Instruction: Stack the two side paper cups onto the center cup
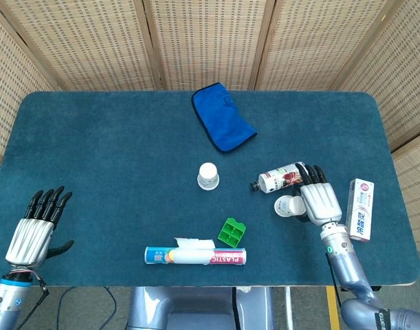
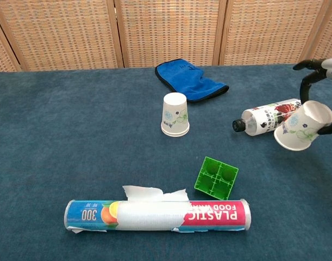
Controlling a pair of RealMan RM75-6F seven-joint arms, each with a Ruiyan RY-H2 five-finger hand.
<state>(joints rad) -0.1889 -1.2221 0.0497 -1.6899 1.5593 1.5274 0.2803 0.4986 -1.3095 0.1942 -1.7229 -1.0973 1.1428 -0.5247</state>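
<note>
The center paper cup [image 1: 207, 175] [image 2: 175, 114] stands upside down in the middle of the blue table. A second paper cup [image 1: 287, 205] [image 2: 304, 125] is tilted on its side, mouth toward the left, and held off the cloth by my right hand [image 1: 318, 199] [image 2: 305, 84], whose fingers wrap around it. This cup hangs just in front of the lying bottle, well right of the center cup. My left hand [image 1: 34, 230] hovers at the front left corner with fingers spread and nothing in it; the chest view does not show it.
A bottle [image 1: 282, 177] [image 2: 266, 117] lies beside the held cup. A green block [image 1: 231, 232] [image 2: 216, 178] and a plastic wrap roll [image 1: 196, 256] [image 2: 157, 215] sit near the front. A blue cloth [image 1: 223, 117] [image 2: 192, 80] lies behind the center cup. A toothpaste box [image 1: 361, 209] lies at the right.
</note>
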